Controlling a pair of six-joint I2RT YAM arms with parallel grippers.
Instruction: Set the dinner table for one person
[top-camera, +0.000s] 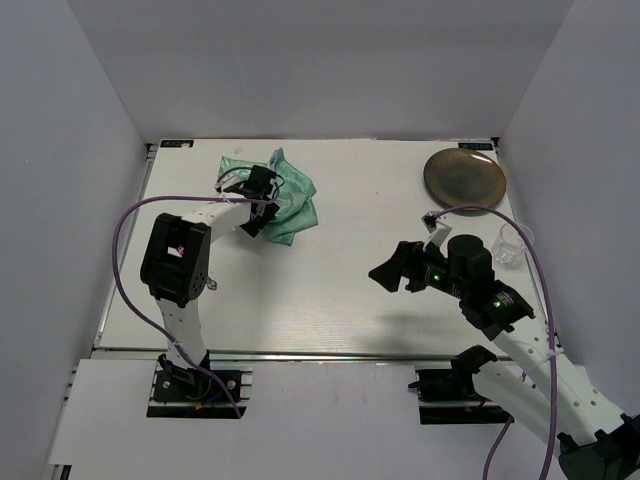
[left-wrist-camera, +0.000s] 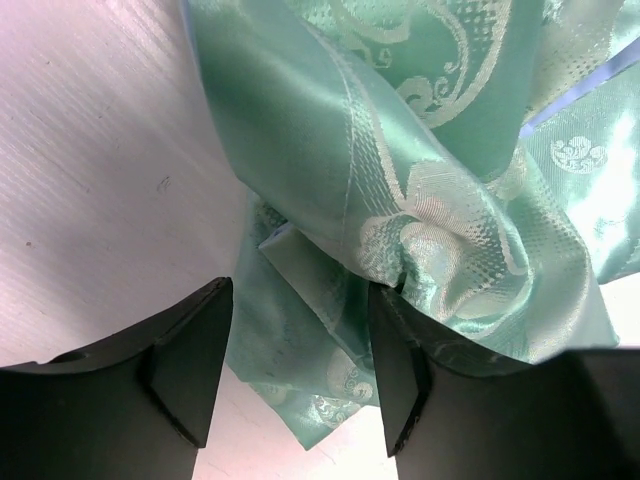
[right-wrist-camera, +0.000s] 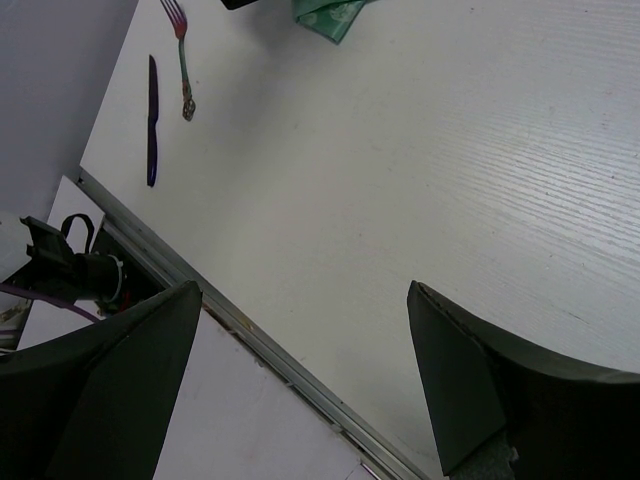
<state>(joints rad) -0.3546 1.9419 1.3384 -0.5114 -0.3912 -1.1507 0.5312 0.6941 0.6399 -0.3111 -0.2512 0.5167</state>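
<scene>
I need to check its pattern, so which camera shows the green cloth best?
Left wrist: the green cloth fills the frame, woven pattern and folds sharp. The top view shows its crumpled outline, small, partly behind the left gripper. The right wrist view catches only a corner.

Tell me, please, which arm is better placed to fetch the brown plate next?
Likely right. The plate lies in the far right corner, and the right gripper is open and empty. The left gripper sits at the cloth, far left.
</scene>
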